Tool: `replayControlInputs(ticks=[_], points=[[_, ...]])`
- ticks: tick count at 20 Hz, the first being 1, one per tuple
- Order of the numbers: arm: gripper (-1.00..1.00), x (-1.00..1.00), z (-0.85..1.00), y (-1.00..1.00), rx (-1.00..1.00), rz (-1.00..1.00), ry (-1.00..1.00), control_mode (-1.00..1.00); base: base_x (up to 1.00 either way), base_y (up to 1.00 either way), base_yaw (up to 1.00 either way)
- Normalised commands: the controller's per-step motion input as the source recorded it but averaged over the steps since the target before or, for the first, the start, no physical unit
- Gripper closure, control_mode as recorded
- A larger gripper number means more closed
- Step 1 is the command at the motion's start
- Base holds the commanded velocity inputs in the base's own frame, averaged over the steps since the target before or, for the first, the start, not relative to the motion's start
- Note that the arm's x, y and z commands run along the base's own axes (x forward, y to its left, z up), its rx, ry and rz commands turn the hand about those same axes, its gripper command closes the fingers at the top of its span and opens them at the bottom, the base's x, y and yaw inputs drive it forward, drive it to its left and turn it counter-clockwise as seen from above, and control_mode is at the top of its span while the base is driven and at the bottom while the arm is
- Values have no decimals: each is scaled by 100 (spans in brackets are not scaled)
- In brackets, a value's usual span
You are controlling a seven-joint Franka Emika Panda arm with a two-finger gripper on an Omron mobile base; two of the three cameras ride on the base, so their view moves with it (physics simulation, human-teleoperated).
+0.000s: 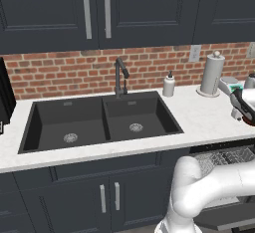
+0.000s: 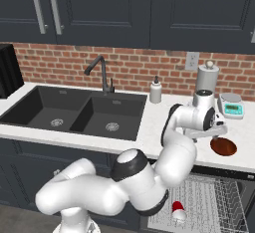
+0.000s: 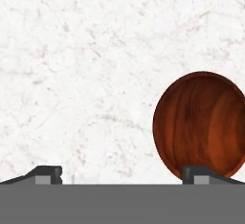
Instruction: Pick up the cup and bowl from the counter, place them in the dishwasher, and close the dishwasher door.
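Observation:
The dark reddish-brown bowl [image 3: 201, 125] sits upright on the white speckled counter [image 3: 95, 74], near its right end [image 2: 223, 147]. My gripper [image 3: 123, 175] hovers above the counter, open, with nothing between its fingers. One fingertip [image 3: 198, 173] is over the bowl's near rim and the other is over bare stone. In the right base view the gripper [image 2: 206, 135] hangs just left of the bowl. The small red cup [image 2: 178, 208] rests in the silver wire rack [image 2: 211, 197] of the open dishwasher below. The dishwasher door [image 1: 226, 219] is folded down.
A black double sink [image 1: 102, 122] with a dark faucet [image 1: 120, 77] takes up the counter's left. A white soap bottle [image 1: 169, 85], a paper towel roll [image 1: 212, 74] and a small scale [image 2: 230, 105] stand along the brick wall. Dark cabinets hang overhead.

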Motion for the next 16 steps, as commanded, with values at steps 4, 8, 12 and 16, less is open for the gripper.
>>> replayControlInputs(ticks=[4,8,12,16], points=[[-100,0,-11,-14,0,0,0,-100,0,0,0],[-100,0,-16,-5,0,0,0,-100,0,0,0],[-100,7,-17,0,0,0,0,-100,0,0,0],[-100,25,-9,0,0,0,0,-100,0,0,0]])
